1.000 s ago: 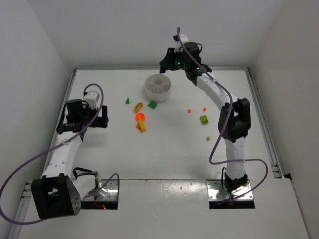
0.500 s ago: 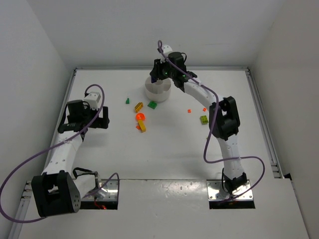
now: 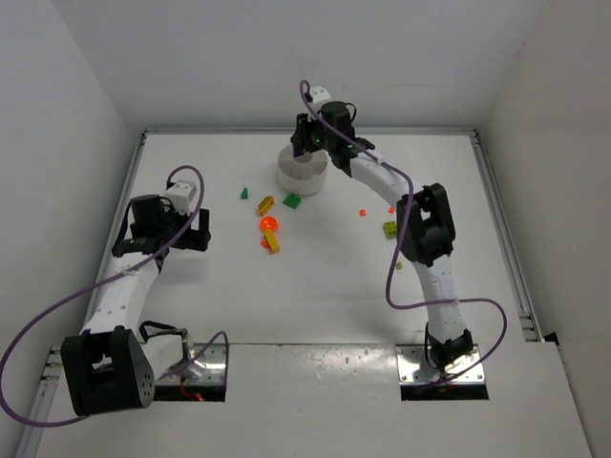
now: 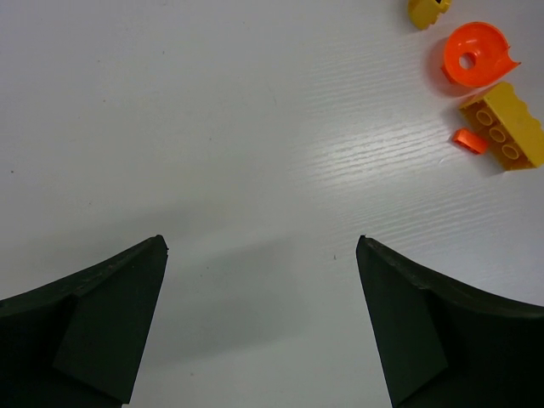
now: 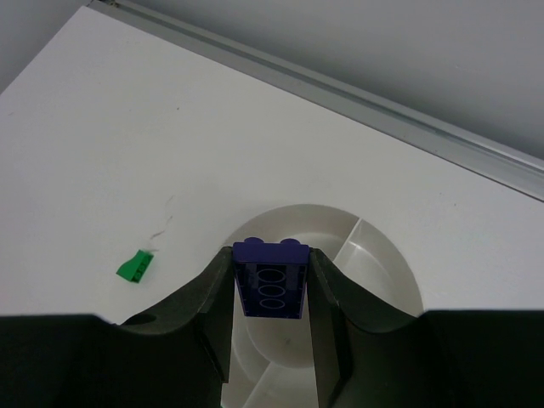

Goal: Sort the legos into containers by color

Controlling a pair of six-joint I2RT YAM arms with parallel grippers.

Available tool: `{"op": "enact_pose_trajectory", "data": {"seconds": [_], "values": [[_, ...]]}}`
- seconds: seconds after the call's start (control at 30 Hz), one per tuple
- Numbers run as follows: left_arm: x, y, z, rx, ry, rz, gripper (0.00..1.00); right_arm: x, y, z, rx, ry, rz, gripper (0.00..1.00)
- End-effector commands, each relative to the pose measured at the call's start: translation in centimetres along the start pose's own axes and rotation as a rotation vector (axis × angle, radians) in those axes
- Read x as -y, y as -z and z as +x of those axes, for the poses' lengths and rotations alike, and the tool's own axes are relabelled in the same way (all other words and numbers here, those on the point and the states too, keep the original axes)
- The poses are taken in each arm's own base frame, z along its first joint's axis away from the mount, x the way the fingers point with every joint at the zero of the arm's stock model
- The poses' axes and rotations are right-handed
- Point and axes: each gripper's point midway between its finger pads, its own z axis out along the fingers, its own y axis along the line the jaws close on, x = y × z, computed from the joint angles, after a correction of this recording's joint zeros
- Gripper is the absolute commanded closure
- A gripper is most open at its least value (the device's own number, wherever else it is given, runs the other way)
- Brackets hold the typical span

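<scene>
Right jaws pinch a purple brick (image 5: 272, 285) above the white dish (image 5: 384, 255) so I can drop it; left jaws spread, idle.

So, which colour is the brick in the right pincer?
The brick is dark purple; right wrist view shows it best.

White table (image 3: 325, 286), round dish (image 3: 300, 179), scattered legos (image 3: 273, 243)

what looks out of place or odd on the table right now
Nothing looks damaged or spilled. Loose legos lie scattered on the table, not yet sorted. The purple brick sits squarely in the right jaws above the white dish, which stands level.
</scene>
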Motion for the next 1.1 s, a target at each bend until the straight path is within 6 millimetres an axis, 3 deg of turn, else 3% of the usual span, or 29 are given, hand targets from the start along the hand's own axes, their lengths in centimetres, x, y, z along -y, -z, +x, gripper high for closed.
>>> {"op": "enact_pose_trajectory", "data": {"seconds": [0.0,0.13,0.23,0.33,0.47,0.57,0.6,0.67,0.7,0.73,0.8,0.83,0.87,0.93,1.0,1.07], "values": [[-0.1,0.5,-1.4,0.062,-0.061,0.008,0.00,0.2,-0.1,-3.0,0.091,0.030,0.025,0.86],[0.0,0.9,-1.6,0.076,-0.089,0.015,0.00,0.4,-0.1,-2.6,0.083,0.028,0.035,0.82],[-0.5,0.8,-1.7,0.065,-0.068,-0.015,0.00,0.4,0.1,-2.7,0.082,0.039,0.036,0.72],[-1.4,0.3,-1.8,0.024,-0.029,-0.053,0.00,0.2,0.4,-3.0,0.082,0.039,0.025,0.52],[-0.2,-0.2,-1.5,0.002,-0.018,0.024,0.00,-0.2,1.2,-4.0,0.091,0.041,0.015,0.43],[0.7,-0.2,-1.8,0.015,-0.029,0.078,0.00,-0.4,1.9,-4.9,0.103,0.043,0.013,0.42],[0.8,0.0,-2.3,0.038,-0.036,0.082,0.00,-0.6,2.7,-6.4,0.130,0.045,0.020,0.42],[1.0,0.3,-3.3,0.082,-0.050,0.092,0.00,-0.4,3.9,-7.4,0.131,0.076,0.042,0.43],[0.9,0.8,-4.2,0.108,-0.059,0.086,0.00,-0.5,5.7,-9.5,0.164,0.103,0.058,0.43],[1.1,1.0,-4.3,0.105,-0.074,0.100,0.00,-0.1,6.6,-10.1,0.168,0.163,0.081,0.43],[1.6,1.1,-4.6,0.099,-0.092,0.135,0.00,1.2,8.5,-9.2,0.127,0.235,0.151,0.43],[1.6,1.1,-4.6,0.099,-0.092,0.136,0.00,2.1,10.8,-10.8,0.145,0.252,0.181,0.43],[1.5,0.7,-4.3,0.076,-0.083,0.142,0.00,2.3,11.7,-8.0,0.049,0.273,0.181,0.43],[2.2,0.5,-3.9,0.054,-0.084,0.189,0.00,4.2,14.1,-6.3,-0.043,0.350,0.242,0.42],[3.1,0.4,-3.3,0.038,-0.095,0.243,0.00,6.2,17.5,-2.9,-0.166,0.334,0.301,0.44],[3.1,0.3,-2.9,0.031,-0.100,0.245,0.00,8.0,20.2,2.2,-0.337,0.292,0.337,0.45]]}}
